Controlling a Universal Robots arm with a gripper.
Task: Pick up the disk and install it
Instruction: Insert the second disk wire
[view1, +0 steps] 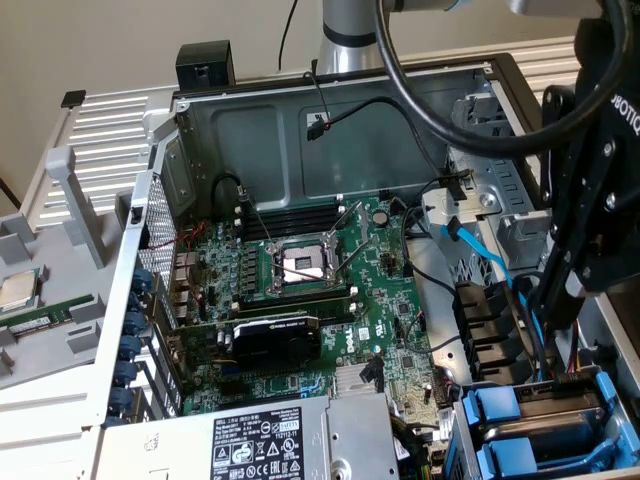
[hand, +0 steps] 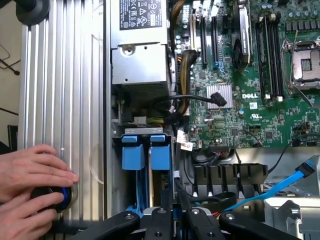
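Disk (hand: 161, 152) — blue plastic frame, seated.

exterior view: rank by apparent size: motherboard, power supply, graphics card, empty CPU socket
1. motherboard
2. power supply, though it is cut by the frame edge and nearer the camera, so its rank against the board is unsure
3. graphics card
4. CPU socket

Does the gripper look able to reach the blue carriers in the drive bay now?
Probably yes: the gripper hangs right above the blue carriers, their upper side is open, and nothing seems to lie between them.
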